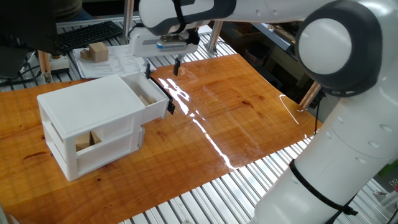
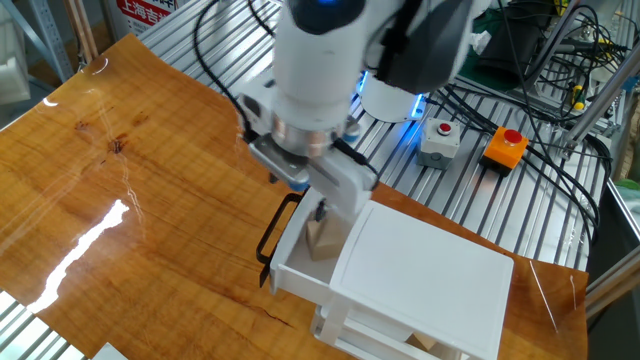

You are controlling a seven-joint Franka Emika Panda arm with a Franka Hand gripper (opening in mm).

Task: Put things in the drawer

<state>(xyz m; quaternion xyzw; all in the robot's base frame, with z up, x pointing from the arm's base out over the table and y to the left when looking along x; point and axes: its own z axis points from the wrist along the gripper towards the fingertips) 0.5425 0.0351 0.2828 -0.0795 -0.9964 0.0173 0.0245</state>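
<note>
The arm is reaching across the bench [image 1: 249, 106] with its wrist pointing downward, the gripper [image 1: 162, 69] hanging above the pulled-out drawer [image 2: 300, 262]. Its jaws are standing apart, holding nothing. The small beige block [image 2: 322, 240] is lying inside the drawer, below the fingertips [image 2: 320, 211] and clear of them.

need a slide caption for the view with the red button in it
Open tool above the pulled-out drawer, small beige block resting inside.
</note>
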